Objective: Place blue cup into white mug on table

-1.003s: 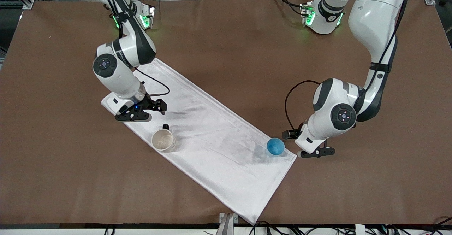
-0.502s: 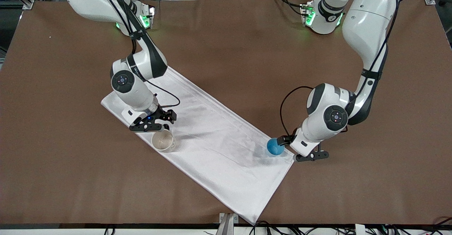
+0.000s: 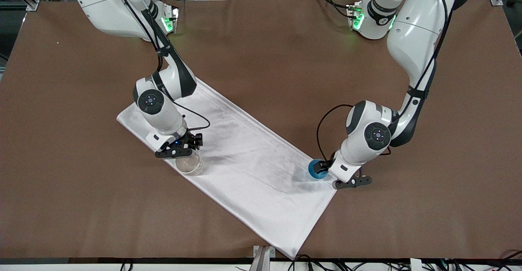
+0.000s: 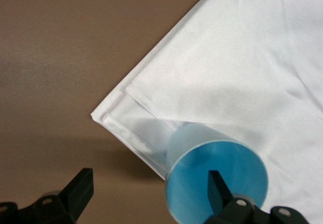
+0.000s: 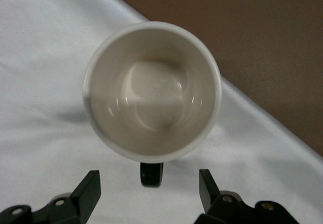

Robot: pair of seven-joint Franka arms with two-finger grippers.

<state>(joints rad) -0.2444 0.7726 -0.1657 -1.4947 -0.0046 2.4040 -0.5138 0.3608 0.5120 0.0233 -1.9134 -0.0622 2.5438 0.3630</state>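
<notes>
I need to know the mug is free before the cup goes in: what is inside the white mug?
The small white mug with a black handle shows only its bare beige-stained bottom, no object inside. It stands on the white folded cloth; the cloth beneath it is covered.

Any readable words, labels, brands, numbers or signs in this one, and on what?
None readable.
The blue cup, white mug and white cloth carry no print.
Small lettering on the right arm's forearm: too small to read.

The left tool (image 3: 331,176) hangs at the blue cup (image 3: 315,169); the right tool (image 3: 178,149) over the white mug (image 3: 188,166).
</notes>
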